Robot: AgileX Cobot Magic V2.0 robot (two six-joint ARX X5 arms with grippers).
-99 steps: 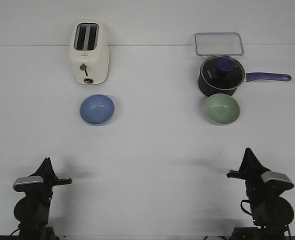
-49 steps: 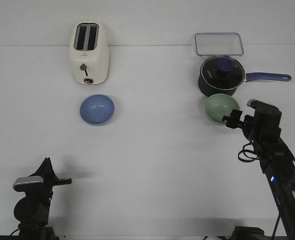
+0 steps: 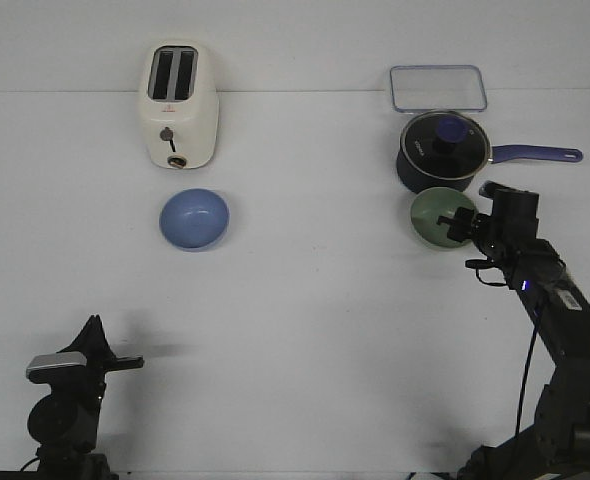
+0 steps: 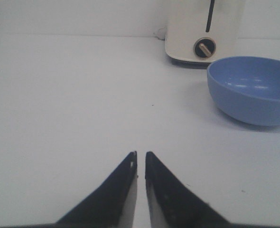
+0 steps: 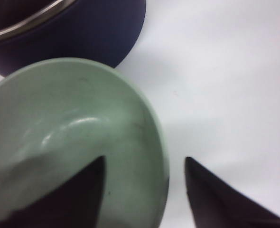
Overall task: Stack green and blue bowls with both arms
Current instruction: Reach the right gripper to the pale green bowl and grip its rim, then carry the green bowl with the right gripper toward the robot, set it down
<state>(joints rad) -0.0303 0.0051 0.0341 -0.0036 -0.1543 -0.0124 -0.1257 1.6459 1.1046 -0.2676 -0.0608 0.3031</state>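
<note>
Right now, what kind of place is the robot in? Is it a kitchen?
Probably a test table set up like a kitchen, not a real one. A toaster, a lidded saucepan and two bowls sit spaced out on a bare white table.

Robot lab tabletop, plain white table, staged toaster, saucepan

My right pincer straddles the green bowl's rim, one finger inside, one on bare bench. The navy saucepan stands just behind that bowl, blocking any passage on the far side. Ahead of my left pincer lies open bench up to the blue bowl, the toaster close behind it.
</note>
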